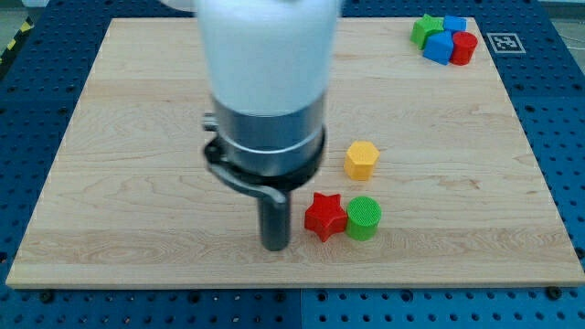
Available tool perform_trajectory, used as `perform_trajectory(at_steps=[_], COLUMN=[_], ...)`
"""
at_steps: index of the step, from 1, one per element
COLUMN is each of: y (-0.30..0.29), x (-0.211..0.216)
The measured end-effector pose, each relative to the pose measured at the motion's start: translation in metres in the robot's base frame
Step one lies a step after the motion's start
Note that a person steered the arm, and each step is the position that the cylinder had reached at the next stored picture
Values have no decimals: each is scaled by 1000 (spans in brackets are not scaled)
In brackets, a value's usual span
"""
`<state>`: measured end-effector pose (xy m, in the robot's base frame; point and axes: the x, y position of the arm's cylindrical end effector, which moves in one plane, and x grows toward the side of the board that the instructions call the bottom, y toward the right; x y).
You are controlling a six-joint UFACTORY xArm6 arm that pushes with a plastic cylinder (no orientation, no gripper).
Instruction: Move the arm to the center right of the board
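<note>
My tip (275,245) rests on the wooden board (137,137) below its middle, just left of a red star block (324,217). A green cylinder block (363,217) touches the red star on its right. A yellow hexagon block (361,160) lies above them. At the view's top right corner sits a tight cluster: a green star block (424,29), a blue block (454,24), another blue block (440,47) and a red cylinder block (464,47). The arm's white and grey body (265,82) hides the board's middle.
The board lies on a blue perforated table (558,110). A black and white marker tag (503,42) sits beside the board's top right corner.
</note>
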<state>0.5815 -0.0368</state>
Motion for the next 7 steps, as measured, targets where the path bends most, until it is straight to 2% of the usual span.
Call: perform_trajectory(at_steps=[1, 2, 5, 6, 7], y=[-35, -37, -28, -16, 30], x=[-28, -78, -183, -189, -192])
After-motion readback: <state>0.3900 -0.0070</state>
